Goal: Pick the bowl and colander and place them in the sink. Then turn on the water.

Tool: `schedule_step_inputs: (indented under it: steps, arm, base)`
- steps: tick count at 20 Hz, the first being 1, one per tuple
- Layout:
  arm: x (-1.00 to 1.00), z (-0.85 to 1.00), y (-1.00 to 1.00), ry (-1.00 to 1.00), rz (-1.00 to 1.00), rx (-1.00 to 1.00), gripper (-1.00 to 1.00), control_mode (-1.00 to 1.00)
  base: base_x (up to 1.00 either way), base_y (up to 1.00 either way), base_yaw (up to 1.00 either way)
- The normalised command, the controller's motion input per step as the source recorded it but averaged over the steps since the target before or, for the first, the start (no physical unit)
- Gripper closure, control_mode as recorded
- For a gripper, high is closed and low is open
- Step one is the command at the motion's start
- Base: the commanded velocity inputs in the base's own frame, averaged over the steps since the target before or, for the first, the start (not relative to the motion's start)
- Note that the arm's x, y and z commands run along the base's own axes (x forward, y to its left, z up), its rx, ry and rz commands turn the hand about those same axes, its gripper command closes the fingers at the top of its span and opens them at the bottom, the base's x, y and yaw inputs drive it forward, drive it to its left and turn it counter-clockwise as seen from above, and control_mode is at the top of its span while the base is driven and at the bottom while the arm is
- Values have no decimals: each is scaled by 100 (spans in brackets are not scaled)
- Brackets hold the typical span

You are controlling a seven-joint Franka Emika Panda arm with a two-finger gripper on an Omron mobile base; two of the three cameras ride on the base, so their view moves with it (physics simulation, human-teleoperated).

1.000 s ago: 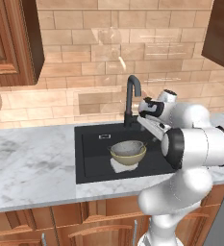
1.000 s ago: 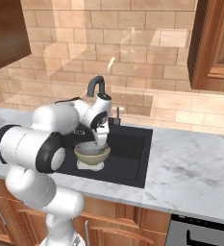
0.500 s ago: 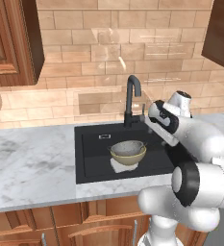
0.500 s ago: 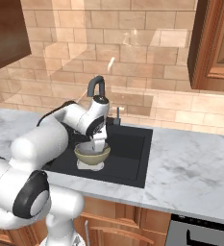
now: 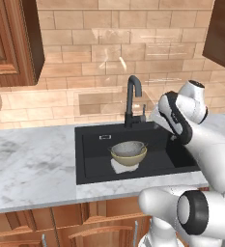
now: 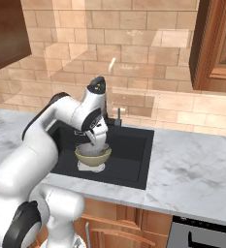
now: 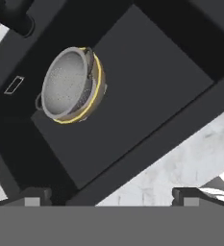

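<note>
The yellow-tan bowl sits in the black sink, on the basin floor. The grey perforated colander is nested inside it. In the hand view the colander covers most of the bowl, so just its golden rim shows on the sink floor. My gripper is open and empty, raised above the basin's front right part, apart from both. From the right base view the gripper hangs just above the bowl. The dark curved faucet stands behind the basin.
Marble counter flanks the sink on both sides, with a brick backsplash behind. Wooden wall cabinets hang at upper left and right. A pale patch lies under the bowl. An appliance front shows at lower right.
The arm has swung its elbow round and the hand has drawn back from the faucet side towards the basin's right. Bowl and colander stayed put. The jaws stayed open.
</note>
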Motion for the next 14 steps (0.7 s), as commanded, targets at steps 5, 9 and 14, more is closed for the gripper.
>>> schedule_step_inputs:
  steps: [5, 9, 14]
  arm:
    - [-42, 34, -12, 0, 45, -14, -100, -100]
    - [-61, 5, -21, -9, 38, -20, -100, -100]
    - [-66, 3, -24, -16, 25, -10, -100, -100]
  base:
    - [0, 0, 0]
    - [0, 0, 0]
    - [0, 0, 0]
